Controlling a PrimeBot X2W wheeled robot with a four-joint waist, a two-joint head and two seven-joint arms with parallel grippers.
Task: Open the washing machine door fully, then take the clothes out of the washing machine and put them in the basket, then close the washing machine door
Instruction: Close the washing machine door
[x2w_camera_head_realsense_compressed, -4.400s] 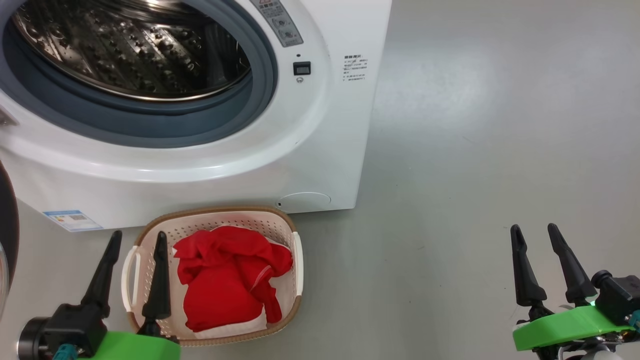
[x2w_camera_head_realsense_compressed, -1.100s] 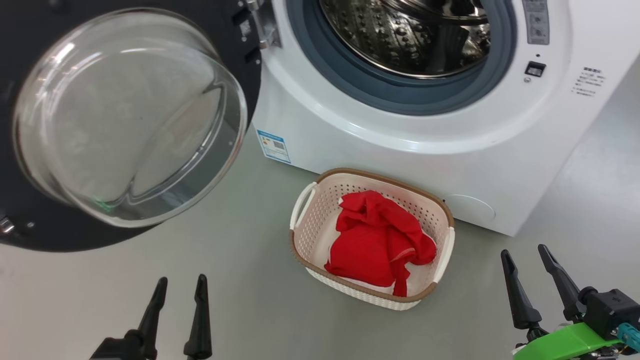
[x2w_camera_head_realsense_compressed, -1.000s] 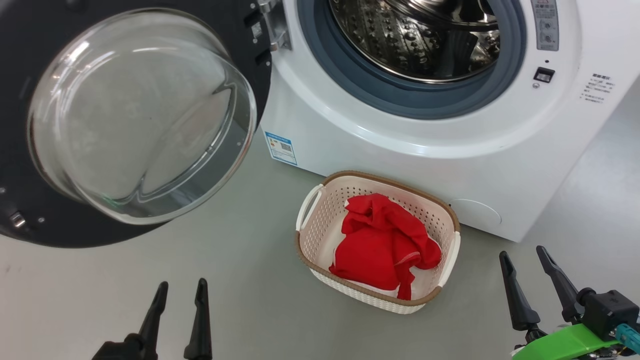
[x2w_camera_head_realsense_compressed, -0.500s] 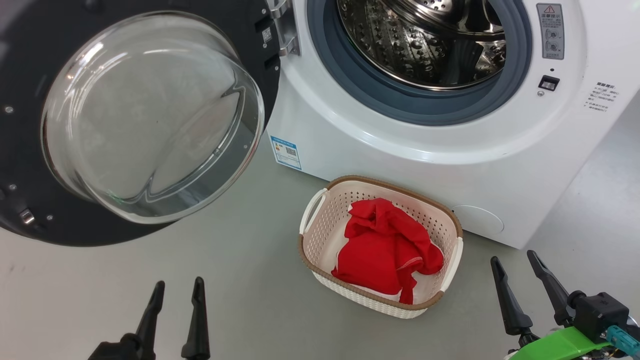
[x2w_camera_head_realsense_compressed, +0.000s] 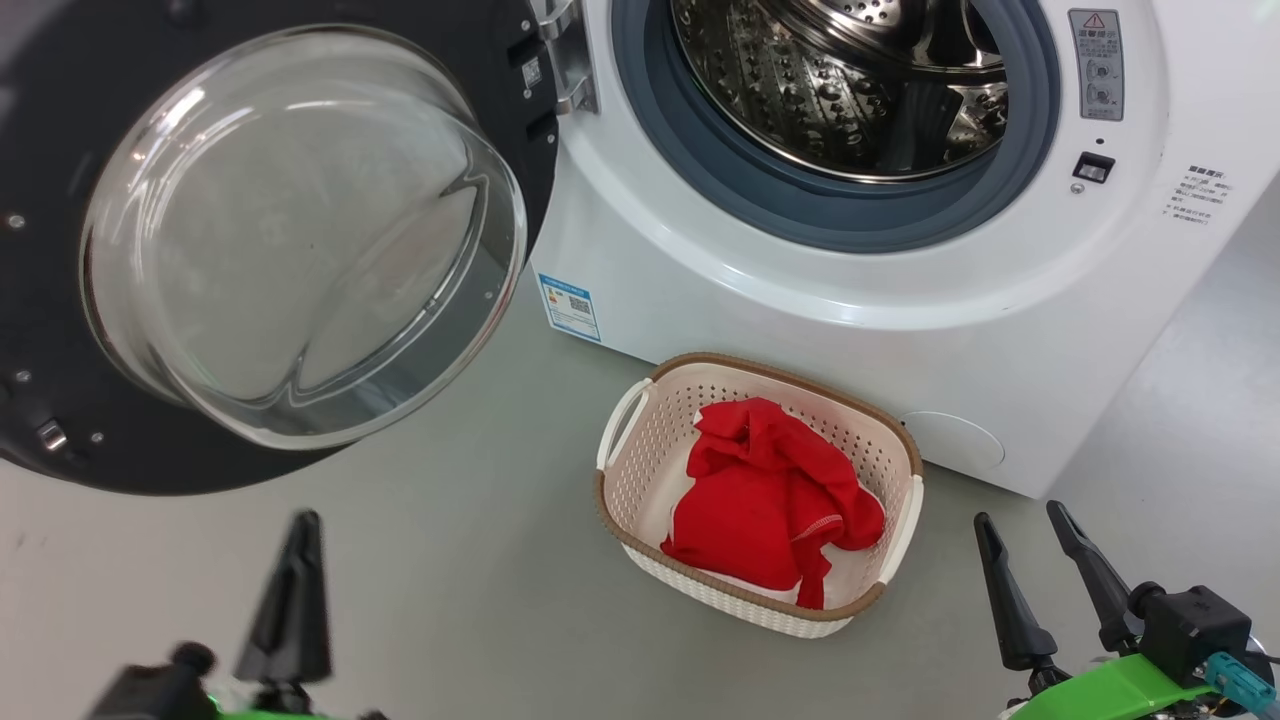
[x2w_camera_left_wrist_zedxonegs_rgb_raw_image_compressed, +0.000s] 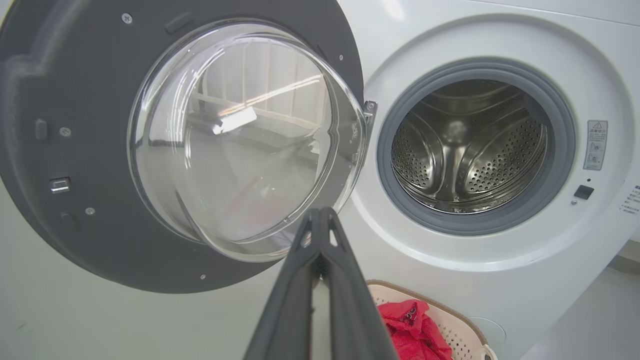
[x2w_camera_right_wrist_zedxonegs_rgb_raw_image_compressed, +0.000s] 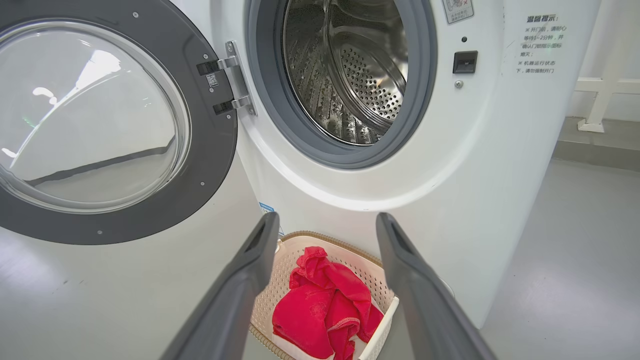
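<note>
Red crumpled clothes (x2w_camera_head_realsense_compressed: 770, 510) in a cream perforated basket (x2w_camera_head_realsense_compressed: 645, 470)

left hand (x2w_camera_head_realsense_compressed: 303, 522): low left, fingers pressed together | right hand (x2w_camera_head_realsense_compressed: 1019, 516): low right, fingers spread

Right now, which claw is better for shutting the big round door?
Probably left. The door hangs open on the robot's left, and the shut left claw points at it. The right claw, open, sits on the other side of the basket, where the clothes already lie.
</note>
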